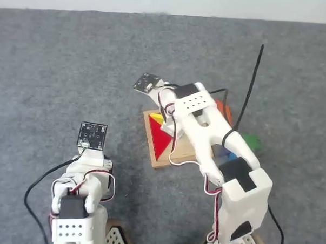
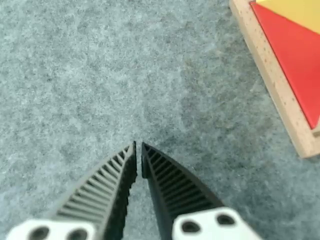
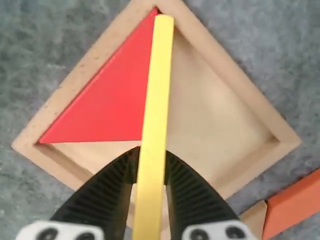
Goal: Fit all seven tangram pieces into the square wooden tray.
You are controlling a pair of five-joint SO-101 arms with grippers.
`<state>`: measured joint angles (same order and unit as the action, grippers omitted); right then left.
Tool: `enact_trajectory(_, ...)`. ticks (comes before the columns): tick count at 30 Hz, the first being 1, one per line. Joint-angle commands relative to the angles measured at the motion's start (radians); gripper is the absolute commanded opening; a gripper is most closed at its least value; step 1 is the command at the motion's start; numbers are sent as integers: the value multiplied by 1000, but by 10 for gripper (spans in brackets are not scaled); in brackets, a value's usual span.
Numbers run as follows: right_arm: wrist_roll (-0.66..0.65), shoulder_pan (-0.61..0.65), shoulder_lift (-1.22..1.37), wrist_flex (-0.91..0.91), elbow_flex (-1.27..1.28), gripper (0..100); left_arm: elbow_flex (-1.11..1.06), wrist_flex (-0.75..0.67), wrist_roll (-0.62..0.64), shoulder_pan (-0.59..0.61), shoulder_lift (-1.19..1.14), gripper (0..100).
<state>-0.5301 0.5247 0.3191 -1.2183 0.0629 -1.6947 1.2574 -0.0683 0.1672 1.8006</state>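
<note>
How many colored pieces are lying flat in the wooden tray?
1: the red triangle lies along one side of the tray. The right gripper holds the yellow piece on edge over it, hiding a little.

Red triangle, yellow piece, pale tray, grey mat; seemingly green piece.

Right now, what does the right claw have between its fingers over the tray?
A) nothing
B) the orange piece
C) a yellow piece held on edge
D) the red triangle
C: the right claw is shut on the yellow piece, edge-up over the wooden tray, while the red triangle lies flat inside it and the orange piece sits outside.
</note>
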Motion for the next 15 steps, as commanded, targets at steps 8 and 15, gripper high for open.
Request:
enact_trajectory(8,-17,-18,-64,24,-40,7,10,3,-2,-5,17,21)
enact_trajectory(15,-48,-10,-2,53,-41,7,10,3,-2,-5,17,21)
